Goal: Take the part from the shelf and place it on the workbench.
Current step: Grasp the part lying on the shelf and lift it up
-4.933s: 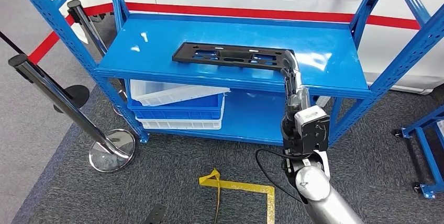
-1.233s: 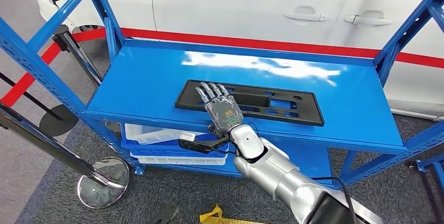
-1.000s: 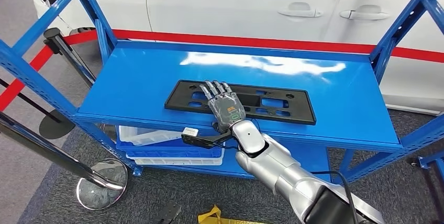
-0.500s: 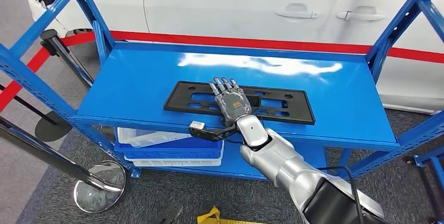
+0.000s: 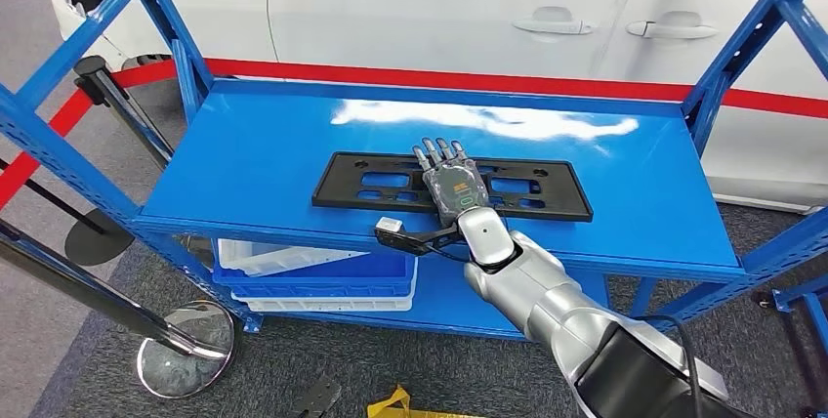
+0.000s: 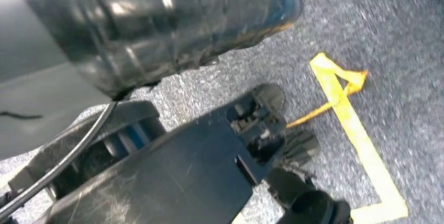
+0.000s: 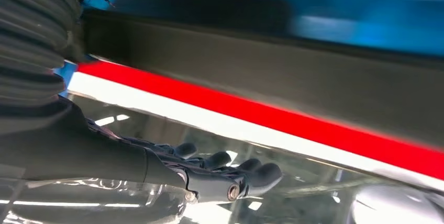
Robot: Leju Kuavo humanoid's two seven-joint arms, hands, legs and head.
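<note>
From my head view, I look down on a blue metal shelf (image 5: pixel 273 154) standing in front of a white car (image 5: pixel 439 8) with a red barrier belt strung in front of it. A long, flat black part (image 5: pixel 371 184) with several cut-out openings lies lengthwise on the top level of the shelf, nearer the front edge than the back. My right hand (image 5: pixel 451 184) is held just above the part, a little to the right of its middle, palm down, with the fingers (image 5: pixel 436 152) stretched out straight and close together, their tips over the part's far edge. Its fingers are raised clear of the part and do not grip it. My silver right arm (image 5: pixel 547 306) reaches in from the lower right.

On the level below sit white and blue plastic bins (image 5: pixel 312 276). A chrome barrier post (image 5: pixel 107 296) stands on the grey carpet at the left.

My right wrist view, seen from low beside the hand, adds the dark fingers (image 7: pixel 230 174) held out together in the air, with the red barrier belt beyond.

My left wrist view looks at grey carpet with a yellow tape mark (image 6: pixel 361 145). I cannot tell how my left hand is set.
</note>
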